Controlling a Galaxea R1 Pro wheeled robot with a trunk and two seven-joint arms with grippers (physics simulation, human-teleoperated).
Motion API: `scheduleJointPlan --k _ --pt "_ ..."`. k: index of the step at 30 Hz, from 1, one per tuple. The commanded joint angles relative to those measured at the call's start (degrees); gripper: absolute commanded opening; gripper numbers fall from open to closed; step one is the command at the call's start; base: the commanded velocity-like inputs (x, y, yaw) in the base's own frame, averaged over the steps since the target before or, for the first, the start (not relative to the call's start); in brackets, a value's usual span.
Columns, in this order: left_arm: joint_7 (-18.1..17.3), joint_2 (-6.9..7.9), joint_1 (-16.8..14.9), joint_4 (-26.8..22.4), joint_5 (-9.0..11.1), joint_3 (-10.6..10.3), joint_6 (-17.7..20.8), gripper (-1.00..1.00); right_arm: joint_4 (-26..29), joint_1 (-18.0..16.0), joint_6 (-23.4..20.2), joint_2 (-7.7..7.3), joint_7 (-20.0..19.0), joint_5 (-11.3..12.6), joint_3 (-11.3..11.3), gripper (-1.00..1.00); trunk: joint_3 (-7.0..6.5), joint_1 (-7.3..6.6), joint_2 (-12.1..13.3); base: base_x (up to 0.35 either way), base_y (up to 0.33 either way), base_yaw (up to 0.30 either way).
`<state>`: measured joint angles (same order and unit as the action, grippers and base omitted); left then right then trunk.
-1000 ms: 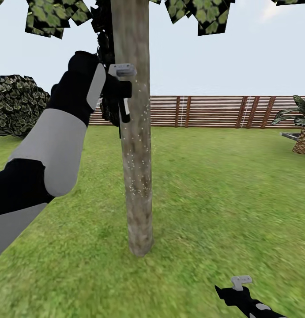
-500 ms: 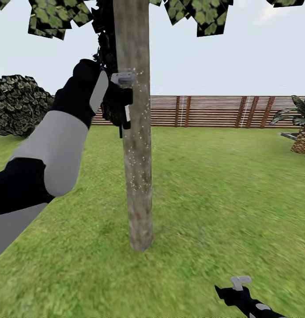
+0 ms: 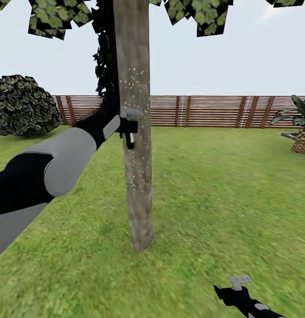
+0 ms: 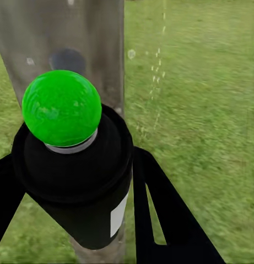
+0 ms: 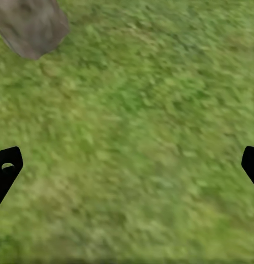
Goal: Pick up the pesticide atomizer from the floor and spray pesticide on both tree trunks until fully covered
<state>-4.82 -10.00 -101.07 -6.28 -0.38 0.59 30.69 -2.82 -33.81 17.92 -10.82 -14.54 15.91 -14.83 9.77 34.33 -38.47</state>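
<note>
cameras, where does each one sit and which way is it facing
Head view: on the robot's head, facing forward and down at the trunk, lawn and fence; shows the left arm with the left gripper at the trunk, and the right gripper low.
Left wrist view: near the left gripper, facing the trunk past the atomizer it holds.
Right wrist view: near the right gripper, open, facing down at grass.
Shared: the trunk base and grass.
</note>
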Motion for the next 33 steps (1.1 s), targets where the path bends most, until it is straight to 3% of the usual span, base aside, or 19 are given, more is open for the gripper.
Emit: scheduleJointPlan --k 1,5,13,25,29,33 --pt "-0.2 0.00 -0.1 1.2 -0.2 0.0 -1.0 -1.00 -0.3 -0.1 0.4 0.01 -0.4 0.6 -0.4 1.00 0.09 0.01 -0.1 0.000 0.000 0.000" --pt "-0.2 0.00 0.0 4.0 -0.2 0.0 -5.9 -1.00 -0.3 -0.1 0.4 0.01 -0.4 0.6 -0.4 1.00 0.09 0.01 -0.1 0.000 0.000 0.000" --pt "-0.2 0.00 1.3 4.5 -0.2 0.0 -6.8 -1.00 -0.3 -0.1 0.4 0.01 -0.4 0.6 -0.4 1.00 0.09 0.01 -0.1 0.000 0.000 0.000" --pt "-0.3 0.00 12.7 4.5 -0.2 0.0 -11.0 -1.00 -0.3 -0.1 0.4 0.41 -0.4 0.6 -0.4 1.00 0.09 0.01 -0.1 0.000 0.000 0.000" --pt "-0.3 0.05 17.1 4.5 -0.2 0.0 -14.1 -1.00 -0.3 -0.1 0.4 0.59 -0.4 0.6 -0.4 1.00 0.09 0.01 -0.1 0.000 0.000 0.000" --pt "-0.3 1.50 21.6 4.5 -0.2 0.0 -17.2 -1.00 -0.3 -0.1 0.4 0.62 -0.4 0.6 -0.3 1.00 0.09 0.01 -0.1 0.000 0.000 0.000"
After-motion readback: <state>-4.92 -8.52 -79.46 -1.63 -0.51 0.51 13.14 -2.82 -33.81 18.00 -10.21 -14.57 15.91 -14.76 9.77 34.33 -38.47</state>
